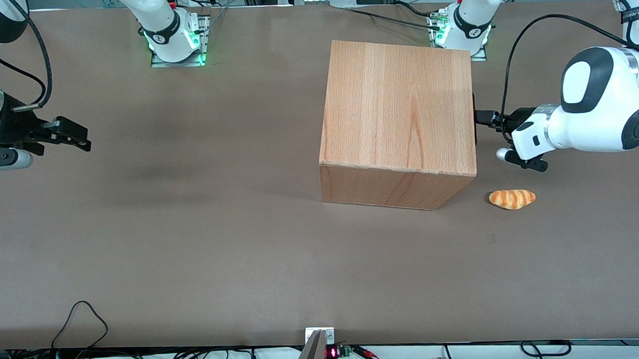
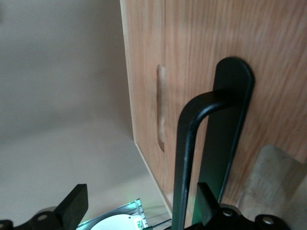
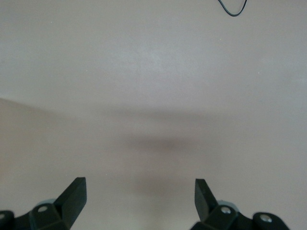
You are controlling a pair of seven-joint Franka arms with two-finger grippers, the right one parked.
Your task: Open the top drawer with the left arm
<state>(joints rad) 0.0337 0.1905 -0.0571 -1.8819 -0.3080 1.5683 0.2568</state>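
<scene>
One black two-finger tool (image 2: 139, 203) on the glossy white left arm (image 1: 588, 111) stands wide open around the slim black bar handle (image 2: 189, 158) of the closed, orange-brown-fronted top drawer (image 2: 201, 43), gripping nothing. Next, I judge: close, then pull straight out.

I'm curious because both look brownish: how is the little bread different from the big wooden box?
The bread is small, rounded and striped orange; the wooden box is big, square-edged and plain wood grain. The bread lies alone on the table, while the left arm's gripper, fingers open, reaches the box's black handle. Both sit on the brown table.
</scene>
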